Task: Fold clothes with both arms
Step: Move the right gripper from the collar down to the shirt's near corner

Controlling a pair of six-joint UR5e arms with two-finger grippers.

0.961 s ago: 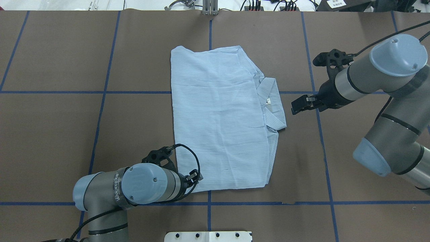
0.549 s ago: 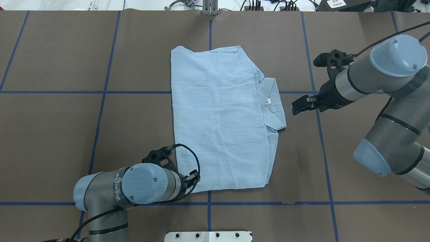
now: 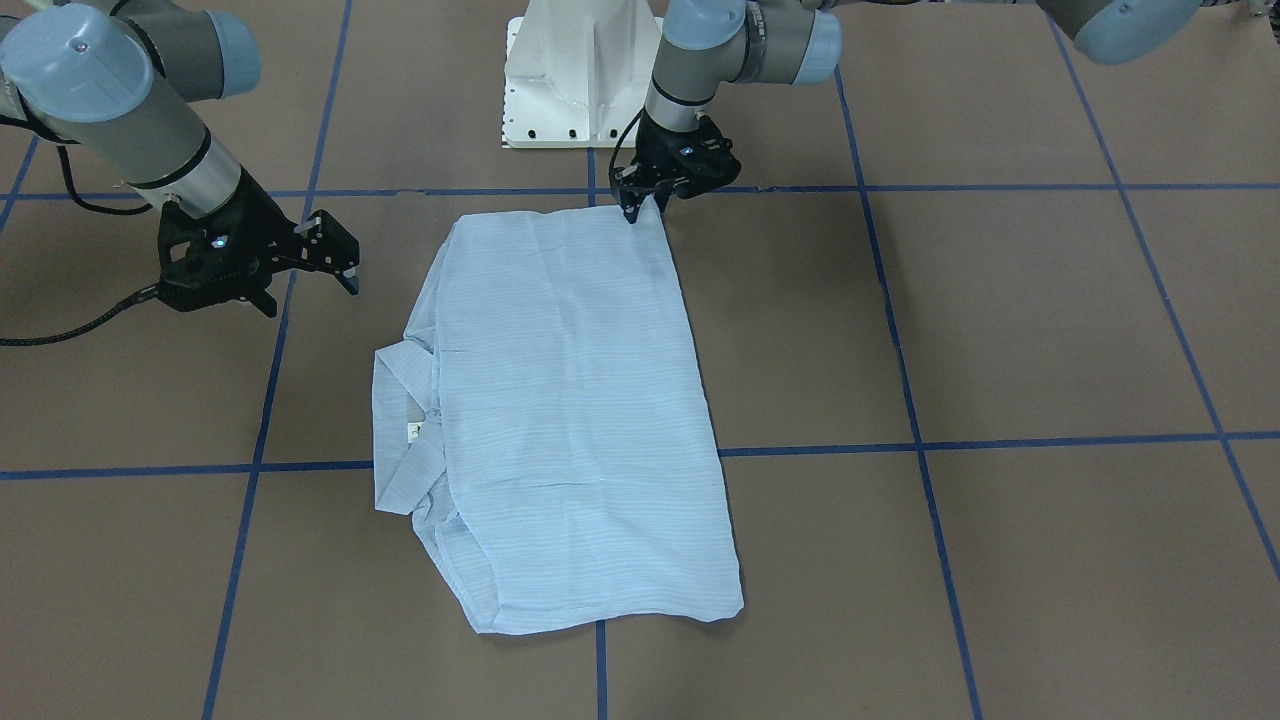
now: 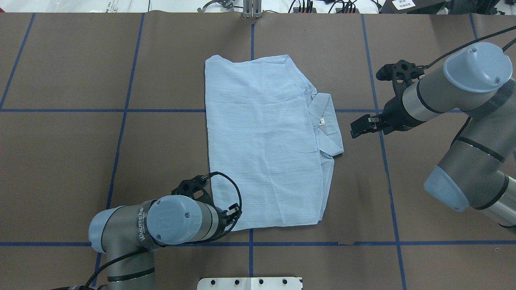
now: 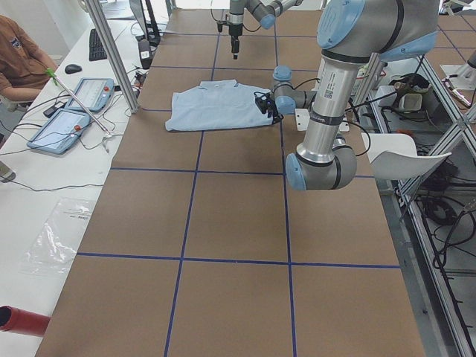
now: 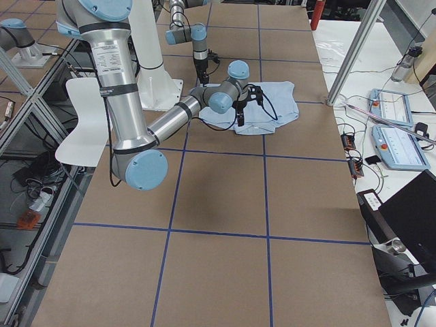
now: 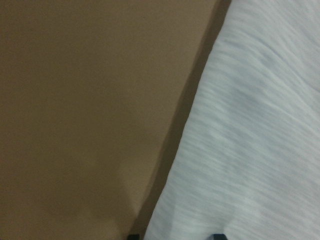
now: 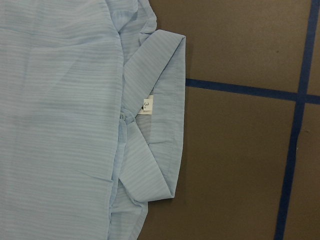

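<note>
The light blue shirt (image 4: pixel 262 141) lies flat in a folded rectangle mid-table, also in the front view (image 3: pixel 570 420). Its collar (image 4: pixel 326 121) with a white label (image 8: pixel 146 104) sticks out on the robot's right. My left gripper (image 4: pixel 233 212) is down at the shirt's near left corner (image 3: pixel 635 208). In the left wrist view its two tips show a little apart at the bottom edge, with cloth (image 7: pixel 250 125) between them, so it is open. My right gripper (image 4: pixel 363 125) hovers open and empty just right of the collar (image 3: pixel 310 280).
Blue tape lines (image 4: pixel 121 110) grid the brown table cover. The white pedestal base (image 3: pixel 580 90) stands at the robot's edge. Cables (image 4: pixel 306 6) lie along the far edge. A person (image 5: pixel 18 59) sits by a side bench with tablets (image 5: pixel 74 111).
The left arm has crept very slightly to the right at the shirt's corner. The right arm and the shirt have hardly shifted.
</note>
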